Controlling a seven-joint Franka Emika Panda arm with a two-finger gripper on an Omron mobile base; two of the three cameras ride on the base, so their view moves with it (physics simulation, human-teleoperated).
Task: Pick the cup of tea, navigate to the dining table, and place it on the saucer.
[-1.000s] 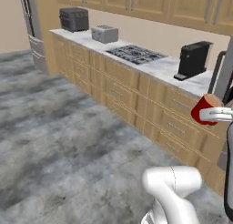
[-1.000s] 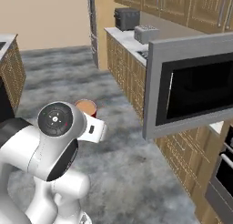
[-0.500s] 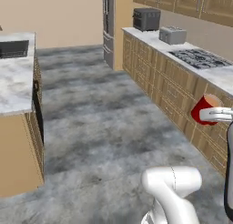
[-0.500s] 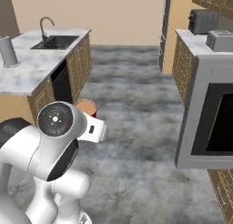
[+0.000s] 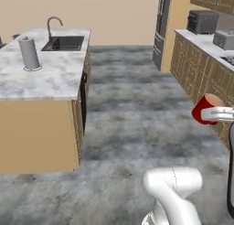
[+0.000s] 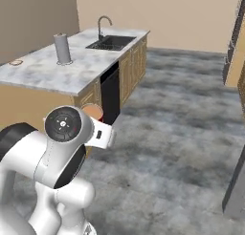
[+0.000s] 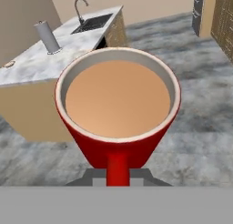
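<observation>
you have the cup of tea (image 7: 117, 109) clamped by its side handle in the end effector (image 7: 118, 175), jaws closed tight on that narrow red tab, and the cup rides upright in the air out in front of the arm, over the kitchen floor and well apart from the dining table (image 6: 91, 69). treat it as a small, rigid, smooth-walled mug: probably light, but the liquid sits close to the rim, so any tilt or sudden stop of the base could slop it. the handle grip is narrow and looks liable to let the cup swing, so keep the wrist level. the saucer (image 6: 16, 62) looks to be the small dish near the left edge of that counter, to the left of the paper-towel roll (image 6: 61, 48); it is too small to be sure.
</observation>
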